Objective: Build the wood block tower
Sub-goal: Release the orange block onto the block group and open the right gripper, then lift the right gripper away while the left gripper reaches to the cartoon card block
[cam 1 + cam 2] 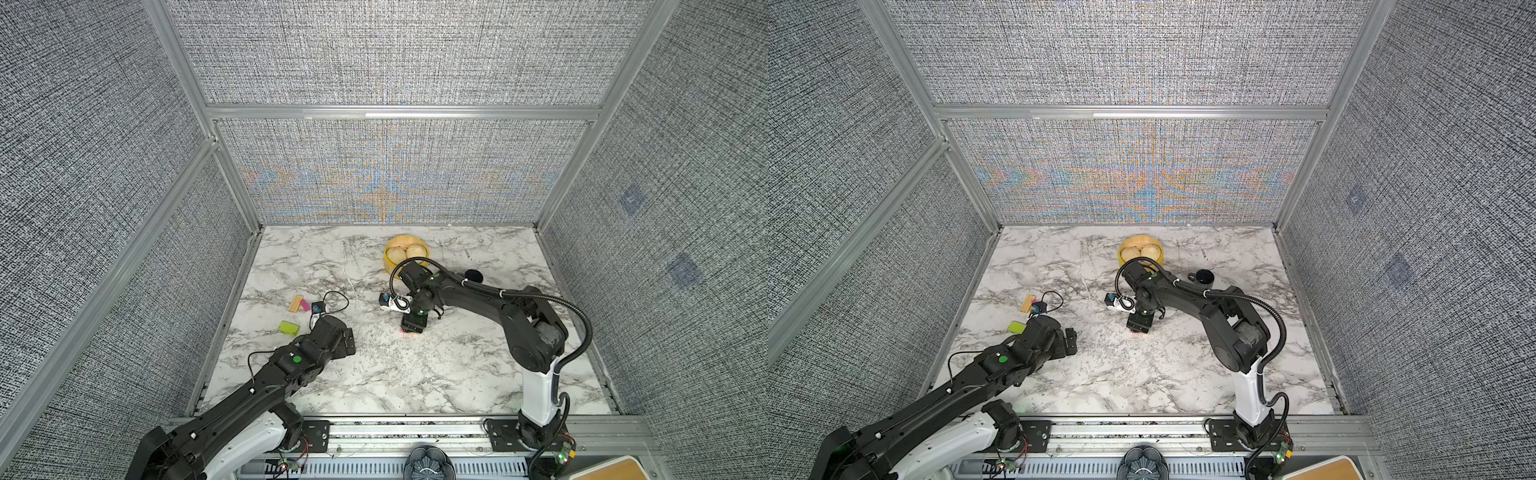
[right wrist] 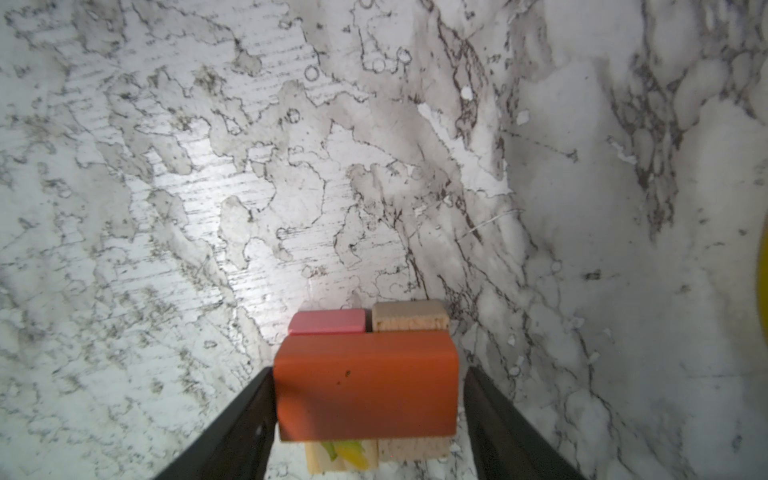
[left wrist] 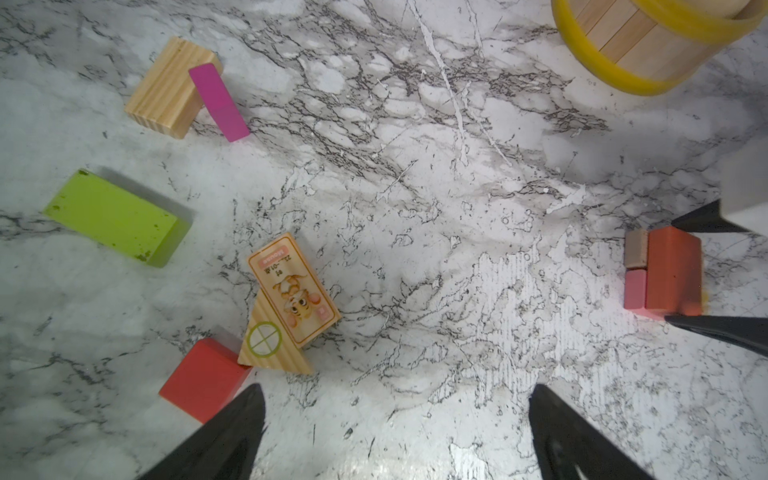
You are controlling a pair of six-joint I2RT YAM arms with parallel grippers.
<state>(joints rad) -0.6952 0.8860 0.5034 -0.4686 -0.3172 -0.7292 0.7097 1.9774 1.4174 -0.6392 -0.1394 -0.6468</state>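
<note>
Tower (image 3: 665,270) is found close to the vertical midline in both top views, in the lower half of the frame, mostly hidden under the right claw (image 2: 369,374). Only a low stack is made so far. An orange slab (image 2: 365,386) is laid flat across a pink block (image 2: 326,322) and a tan cube (image 2: 409,316) set side by side, and a printed wood piece (image 2: 340,457) and more plain wood are glimpsed beneath. That pairing looks deliberate tbh, since two blocks of equal height give the slab a level seat.

The right claw is set astride the slab, partly open. One finger looks to be against an end of it, while a sliver of bench (image 2: 208,166) is seen between the other finger and the slab. So nothing is really gripped, and the slab seems to be carried by the blocks below. This is read as the release step of a placement.

The left claw (image 3: 399,432) is spread fully wide and empty. It is parked low, left of centre in the top views, beside the spare pieces, probably so the next pick is a short one. Scattered there are a lime slab (image 3: 116,216), a big tan block (image 3: 166,87) with a magenta slab (image 3: 218,102) resting against it, a red cube (image 3: 203,378), a wooden wedge (image 3: 270,345) and a tiger tile (image 3: 293,289). The steamer basket (image 3: 631,45) and dark mug (image 1: 1203,276) sit further up the frame, apart from the build, and no part in it is expected of them.
</note>
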